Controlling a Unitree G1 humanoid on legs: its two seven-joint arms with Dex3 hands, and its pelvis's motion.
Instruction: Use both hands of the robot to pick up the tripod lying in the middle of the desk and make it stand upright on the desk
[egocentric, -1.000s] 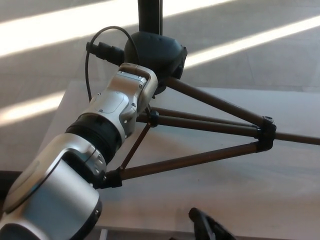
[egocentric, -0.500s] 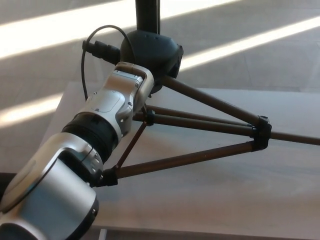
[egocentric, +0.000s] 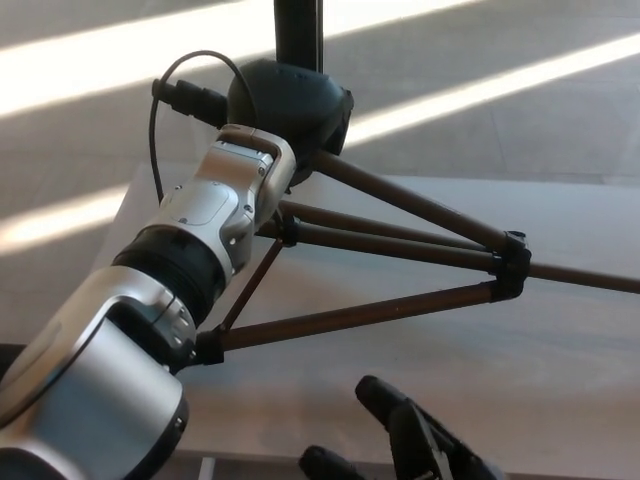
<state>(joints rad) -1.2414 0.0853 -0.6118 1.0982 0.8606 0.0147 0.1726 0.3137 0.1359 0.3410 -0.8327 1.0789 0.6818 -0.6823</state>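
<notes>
The tripod (egocentric: 400, 250) has dark brown legs with black joints, and they fan out to the left over the pale desk (egocentric: 570, 380). Its thin centre pole (egocentric: 298, 30) runs out of the right side of the picture. My left arm reaches in from the lower left. My left hand (egocentric: 290, 105), black and rounded, is shut on the tripod at the outer end of one leg. My right hand (egocentric: 400, 440) shows at the bottom edge, below the legs and apart from them, its fingers (egocentric: 375, 395) spread with nothing in them.
The desk's far edge (egocentric: 420, 180) and left edge lie close to my left hand. Beyond them is grey floor (egocentric: 520, 130) crossed by bright sun stripes. A black cable (egocentric: 158, 130) loops off my left wrist.
My left hand and the tripod have shifted slightly left and up. My right hand, out of sight half a second ago, has come up into view at the bottom edge.
</notes>
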